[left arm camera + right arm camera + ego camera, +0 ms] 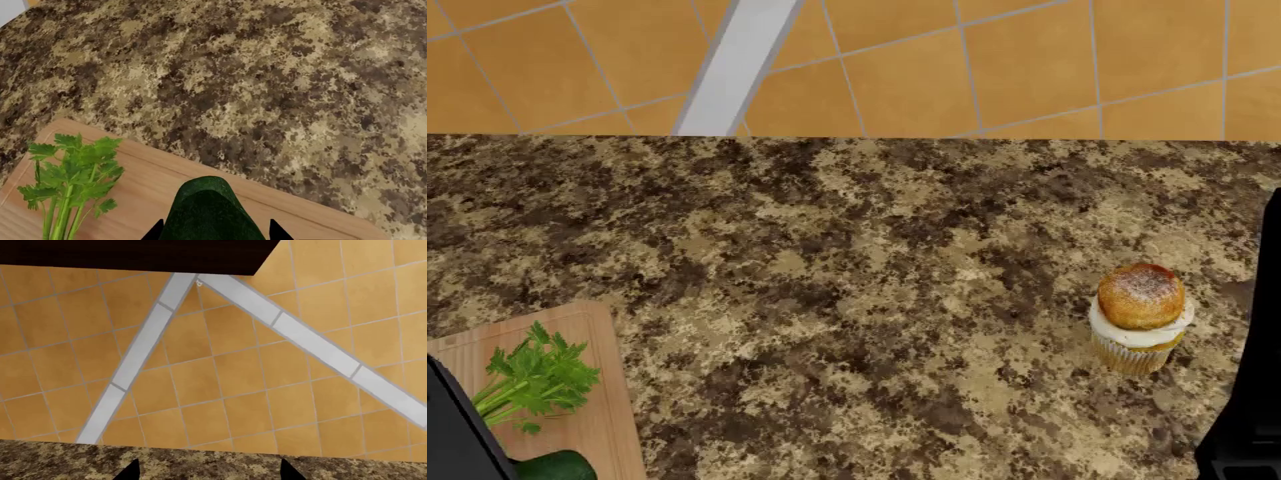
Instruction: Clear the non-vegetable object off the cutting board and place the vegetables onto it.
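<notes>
Granite counter (868, 250) wide between cupcake (1141, 315) and cutting board (601, 420) corner; left claw (215, 231) around dark green vegetable (208, 210); right claw's (208, 471) state untellable

Speckled brown-and-tan granite counter (868, 260), pale wooden board (153, 185), bright green celery (70, 175), golden-topped, white-frosted cupcake (1141, 318).

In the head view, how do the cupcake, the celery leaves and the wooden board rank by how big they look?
1. cutting board, though the frame cuts it off
2. and 3. celery and cupcake look about alike; the celery's stalk is partly hidden, so I won't rank them.
</notes>
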Tool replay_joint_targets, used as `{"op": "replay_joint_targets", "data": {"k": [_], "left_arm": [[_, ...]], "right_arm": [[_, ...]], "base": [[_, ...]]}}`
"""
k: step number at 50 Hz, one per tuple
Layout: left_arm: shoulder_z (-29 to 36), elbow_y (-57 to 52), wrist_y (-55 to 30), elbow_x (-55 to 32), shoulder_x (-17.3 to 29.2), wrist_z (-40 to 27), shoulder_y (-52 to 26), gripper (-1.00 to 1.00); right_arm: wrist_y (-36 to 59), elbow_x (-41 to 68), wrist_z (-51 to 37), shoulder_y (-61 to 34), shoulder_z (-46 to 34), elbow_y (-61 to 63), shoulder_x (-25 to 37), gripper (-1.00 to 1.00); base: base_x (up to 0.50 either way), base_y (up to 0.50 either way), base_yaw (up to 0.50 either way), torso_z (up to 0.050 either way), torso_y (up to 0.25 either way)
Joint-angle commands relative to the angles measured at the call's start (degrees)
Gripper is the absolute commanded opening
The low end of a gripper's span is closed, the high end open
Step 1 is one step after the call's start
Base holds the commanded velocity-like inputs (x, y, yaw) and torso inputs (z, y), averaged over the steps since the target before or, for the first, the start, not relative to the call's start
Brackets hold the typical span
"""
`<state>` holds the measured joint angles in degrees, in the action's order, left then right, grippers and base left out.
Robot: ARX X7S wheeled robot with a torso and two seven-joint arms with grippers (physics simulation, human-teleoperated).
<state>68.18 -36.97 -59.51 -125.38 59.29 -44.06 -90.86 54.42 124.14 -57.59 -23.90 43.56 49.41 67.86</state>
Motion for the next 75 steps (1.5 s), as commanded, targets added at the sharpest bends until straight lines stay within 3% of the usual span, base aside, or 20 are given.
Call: {"op": "replay_joint_targets", "data": {"k": [1, 17, 18, 36, 48, 57, 66, 70, 75], "left_arm": [[-0.86, -0.56, 2.43, 6.51, -0.41, 4.16, 5.85, -1.00], [-0.65, 0.94, 2.61, 13.36, -1.01, 5.02, 8.02, -1.00], [-0.64, 0.91, 2.43, 13.01, -1.08, 4.68, 7.67, 1.00], [-2.15, -1.48, 0.30, 1.08, -3.53, -0.97, -3.00, 1.00], [-5.54, -2.92, 2.93, -7.19, -1.92, -3.12, -9.70, 1.00], [-13.61, -6.28, 14.88, -5.98, 6.01, 0.69, -7.04, 1.00], [-20.43, -11.71, 28.12, -3.94, 16.49, 5.20, -3.32, 1.00], [-21.62, -13.36, 32.63, 0.76, 20.40, 5.56, -1.38, 1.00], [-22.99, -16.57, 42.47, 3.60, 27.39, 8.51, 0.34, 1.00]], "right_arm": [[1.02, -1.21, 0.75, 0.41, 1.76, 0.99, -1.20, 1.00], [0.95, -0.95, 0.65, 0.27, 1.87, 0.91, -0.91, 1.00], [0.98, -0.97, 0.67, 0.27, 1.88, 0.93, -0.95, 1.00], [1.97, -0.31, 0.69, 0.72, 3.43, 0.87, -1.58, 1.00], [1.77, 0.18, 0.46, 0.62, 3.68, 0.91, -1.25, 1.00], [-0.79, -1.52, 1.17, -1.08, -1.14, 0.55, 1.07, 1.00], [-10.57, -3.93, 3.74, -5.54, -13.03, 0.22, 10.12, 1.00], [-14.71, -5.52, 5.19, -6.43, -18.10, 0.34, 13.82, 1.00], [-16.27, -6.27, 7.14, -7.29, -17.78, 1.45, 11.45, 1.00]], "base": [[0.00, 0.00, 0.00, 0.000, 0.000], [0.00, 0.00, 0.00, 0.000, 0.000], [0.00, 0.00, 0.00, 0.000, 0.000], [0.00, 0.00, 0.00, 0.000, 0.000], [0.00, 0.00, 0.00, 0.000, 0.000], [0.00, 0.00, 0.00, 0.000, 0.000], [0.00, 0.00, 0.00, 0.000, 0.000], [0.00, 0.00, 0.00, 0.000, 0.000], [0.00, 0.00, 0.00, 0.000, 0.000]]}}
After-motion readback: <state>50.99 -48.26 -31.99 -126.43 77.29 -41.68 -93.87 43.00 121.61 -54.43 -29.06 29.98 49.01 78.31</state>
